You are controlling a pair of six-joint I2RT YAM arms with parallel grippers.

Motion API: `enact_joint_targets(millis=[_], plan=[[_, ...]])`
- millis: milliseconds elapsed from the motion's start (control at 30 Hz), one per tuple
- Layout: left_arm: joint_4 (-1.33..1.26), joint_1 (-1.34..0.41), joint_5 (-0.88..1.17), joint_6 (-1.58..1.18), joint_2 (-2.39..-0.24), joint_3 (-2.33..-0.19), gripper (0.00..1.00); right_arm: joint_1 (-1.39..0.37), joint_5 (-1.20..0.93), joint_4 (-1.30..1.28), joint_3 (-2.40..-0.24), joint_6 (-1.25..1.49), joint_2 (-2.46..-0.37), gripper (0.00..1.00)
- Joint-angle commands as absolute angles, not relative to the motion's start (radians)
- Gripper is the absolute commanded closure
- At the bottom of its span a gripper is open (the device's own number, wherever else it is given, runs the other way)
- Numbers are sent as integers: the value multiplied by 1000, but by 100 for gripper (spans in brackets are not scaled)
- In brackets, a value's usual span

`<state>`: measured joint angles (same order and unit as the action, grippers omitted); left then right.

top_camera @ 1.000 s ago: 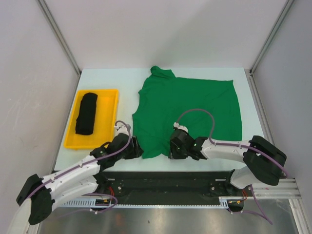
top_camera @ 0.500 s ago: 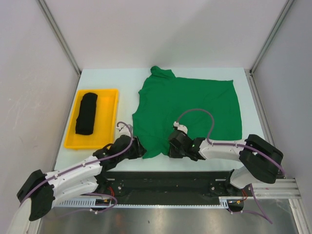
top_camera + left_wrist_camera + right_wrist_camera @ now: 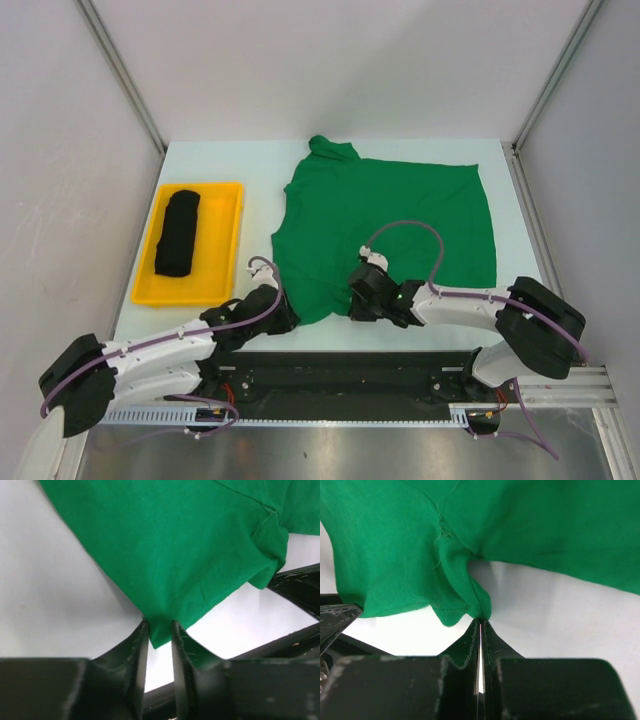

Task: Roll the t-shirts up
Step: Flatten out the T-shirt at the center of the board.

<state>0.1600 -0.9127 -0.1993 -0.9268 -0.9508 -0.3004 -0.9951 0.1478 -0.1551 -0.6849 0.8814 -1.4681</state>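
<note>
From above, the green t-shirt [image 3: 390,220] lies flat on the white table [image 3: 220,160]. The black t-shirt [image 3: 178,233] lies rolled in the yellow tray [image 3: 200,187] at the left. The left gripper [image 3: 290,318] and the right gripper [image 3: 355,305] are both at the green shirt's near edge.

In the left wrist view, the fingers [image 3: 137,655] stand a little apart, with a corner of the shirt between them.

In the right wrist view, the fingers [image 3: 470,640] are pressed together and pinch a fold of the green cloth.
</note>
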Motion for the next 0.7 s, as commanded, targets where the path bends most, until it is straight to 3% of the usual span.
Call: enact_joint_targets(millis=[0,100,267,467,567,600,667], plan=[[121,-920,-221,-937,-957,-333,83,-971,140,-170,-709,864,-1420,98],[195,-919,-225,-943,-934,-373,96,-959,129,-212,-735,847,-1408,100],[356,-868,-167,-945,-914,-452,100,-945,78,-284,-742,813,-1375,100],[344,-733,-28,-922,-894,-414,100,-942,26,-331,-738,796,-1381,100],[315,-718,17,-901,-914,-403,89,-937,15,-324,-738,798,-1376,92],[305,-718,24,-896,-917,-405,75,-927,20,-330,-738,798,-1365,83],[304,-718,46,-888,-901,-399,56,-891,31,-354,-735,792,-1344,77]])
